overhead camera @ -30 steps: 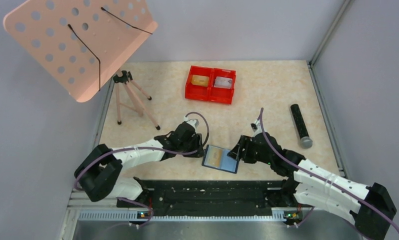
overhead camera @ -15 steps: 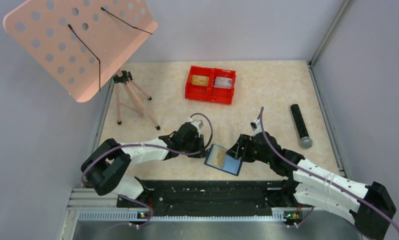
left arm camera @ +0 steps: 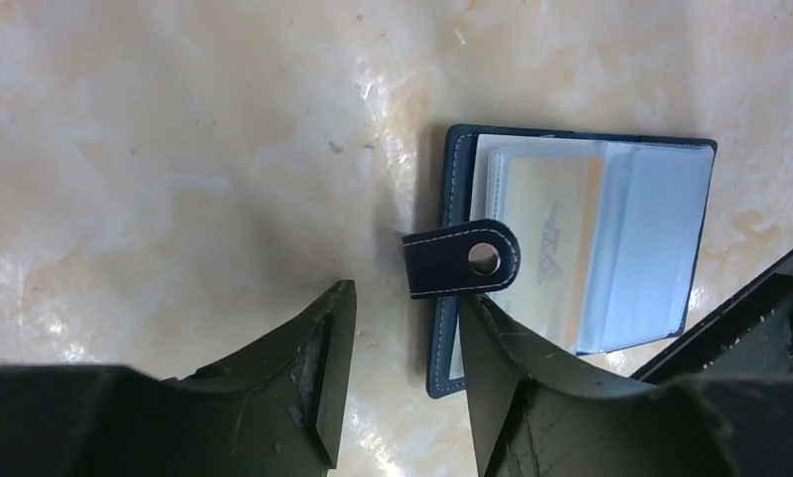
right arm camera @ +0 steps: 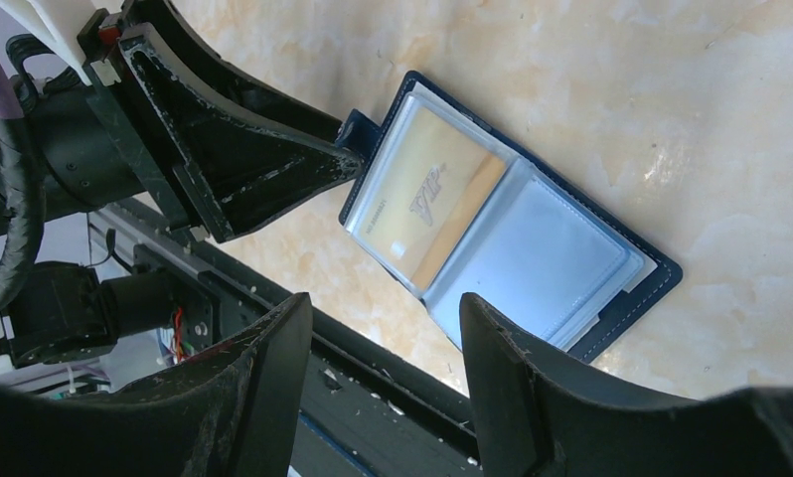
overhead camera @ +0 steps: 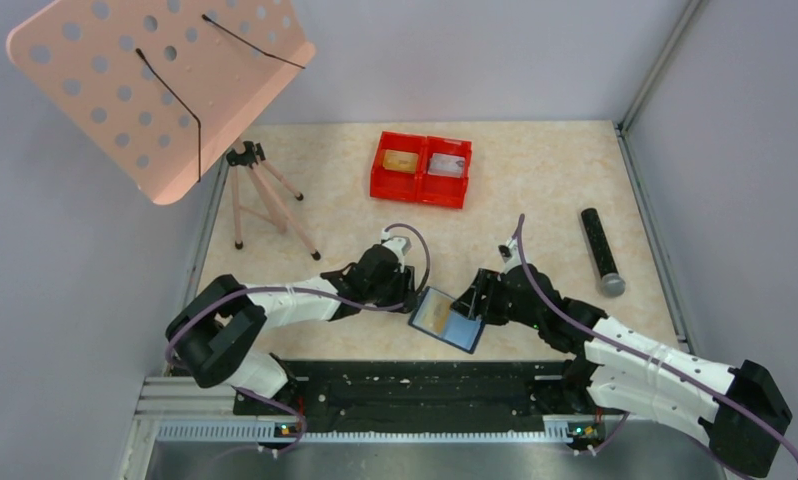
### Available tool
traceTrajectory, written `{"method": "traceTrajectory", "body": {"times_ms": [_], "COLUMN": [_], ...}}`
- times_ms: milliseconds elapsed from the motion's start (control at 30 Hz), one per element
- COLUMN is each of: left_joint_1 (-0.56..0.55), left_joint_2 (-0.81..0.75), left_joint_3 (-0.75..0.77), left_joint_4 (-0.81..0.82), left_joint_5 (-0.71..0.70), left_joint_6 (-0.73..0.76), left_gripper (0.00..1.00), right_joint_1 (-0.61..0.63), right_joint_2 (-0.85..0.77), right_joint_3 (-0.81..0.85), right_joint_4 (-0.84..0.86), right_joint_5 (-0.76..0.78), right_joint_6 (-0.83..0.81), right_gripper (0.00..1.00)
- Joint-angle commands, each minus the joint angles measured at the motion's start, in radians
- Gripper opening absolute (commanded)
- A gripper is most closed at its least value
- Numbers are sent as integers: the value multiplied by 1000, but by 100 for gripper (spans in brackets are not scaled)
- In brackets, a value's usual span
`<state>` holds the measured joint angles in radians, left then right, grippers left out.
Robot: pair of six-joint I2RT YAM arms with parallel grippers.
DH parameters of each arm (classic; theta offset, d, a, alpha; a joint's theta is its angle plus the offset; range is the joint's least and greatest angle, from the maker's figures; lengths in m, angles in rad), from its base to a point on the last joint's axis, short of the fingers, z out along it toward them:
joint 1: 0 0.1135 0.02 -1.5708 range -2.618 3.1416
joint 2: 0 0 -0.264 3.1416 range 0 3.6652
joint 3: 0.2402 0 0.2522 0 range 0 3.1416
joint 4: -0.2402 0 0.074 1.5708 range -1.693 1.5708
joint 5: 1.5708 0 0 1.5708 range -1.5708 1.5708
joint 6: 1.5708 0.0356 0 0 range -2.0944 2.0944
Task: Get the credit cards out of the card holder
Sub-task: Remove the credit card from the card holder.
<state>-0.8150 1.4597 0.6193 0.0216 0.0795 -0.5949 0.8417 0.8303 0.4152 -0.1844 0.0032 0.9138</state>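
**Operator:** Where is the work located on the bench [overhead camera: 535, 200]?

**Technician:** The card holder [overhead camera: 445, 320] lies open, pockets up, at the middle of the near edge. It sits between the two arms. The red tray [overhead camera: 422, 168] sits near the far edge, well apart.

**Operator:** How should the step in hand be performed?

**Technician:** The step appears to be extracting the gold card [right arm camera: 427, 204] from its clear sleeve.
1. Steady the empty grey-blue half with the right gripper [right arm camera: 385, 303].
2. Bring the left gripper [left arm camera: 404, 308] onto the card's edge only, not the sleeve.
3. Draw the card low and parallel to the bench so the holder does not lift.

Which side the sleeve opens on cannot be told, so confirm that first.

**Operator:** What is the jaw status?

**Technician:** Both pairs stand apart and grip nothing. The left gripper is at the holder's left edge, with one finger overlapping that edge. The closure tab [left arm camera: 462, 258] lies just ahead of the gap. The holder lies just beyond the right gripper's fingertips, with the card in the half farther from them.
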Motion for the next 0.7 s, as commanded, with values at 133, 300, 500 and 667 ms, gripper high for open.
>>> {"method": "traceTrajectory", "body": {"times_ms": [133,300,500,667], "left_joint_1": [-6,-7,-10,-10], "left_joint_2": [54,104,144,140], "left_joint_3": [47,102,126,117], "left_joint_4": [117,88,113,110], "left_joint_5": [61,36,77,117], "left_joint_6": [70,93,100,44], "left_gripper": [49,49,43,11], "right_joint_1": [13,13,14,13], "right_joint_2": [-8,-5,-3,-4], "right_joint_3": [22,21,18,12], "right_joint_4": [40,54,57,53], "right_joint_5": [12,7,9,19], "right_joint_6": [2,3,3,0], "right_gripper": [57,57,57,57]}}
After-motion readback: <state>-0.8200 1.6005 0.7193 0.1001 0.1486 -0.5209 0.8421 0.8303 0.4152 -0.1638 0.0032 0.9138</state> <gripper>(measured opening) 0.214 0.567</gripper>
